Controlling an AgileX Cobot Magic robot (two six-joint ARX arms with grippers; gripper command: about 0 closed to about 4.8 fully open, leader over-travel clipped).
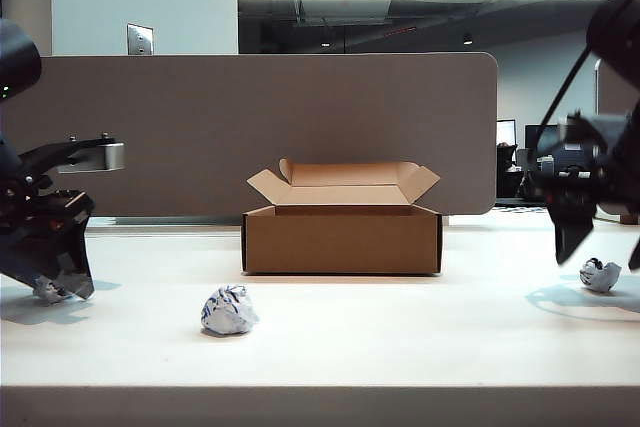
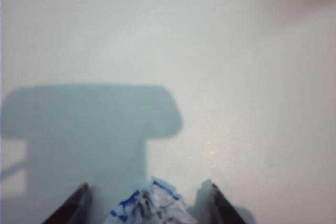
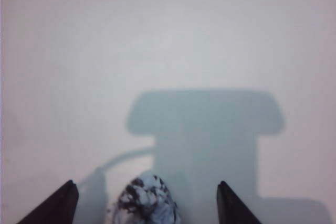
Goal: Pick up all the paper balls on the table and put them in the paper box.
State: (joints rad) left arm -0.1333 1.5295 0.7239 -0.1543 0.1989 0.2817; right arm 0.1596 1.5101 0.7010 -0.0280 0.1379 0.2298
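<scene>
Three paper balls lie on the white table [image 1: 400, 337]. One paper ball [image 1: 229, 310] rests in front of the brown paper box [image 1: 340, 239], left of its middle, with no gripper near it. At the far left my left gripper [image 1: 55, 283] is down at the table around a second paper ball [image 1: 46, 292]. In the left wrist view this ball [image 2: 149, 206] sits between the open fingers [image 2: 72, 209], with gaps on both sides. At the far right my right gripper [image 1: 603, 252] straddles the third paper ball [image 1: 600, 275]. That ball [image 3: 147, 201] lies between spread fingers [image 3: 58, 205], untouched.
A grey-brown partition panel [image 1: 250, 117] stands behind the box. The box's flaps are open upward. The table's front edge [image 1: 320, 402] runs along the bottom of the exterior view.
</scene>
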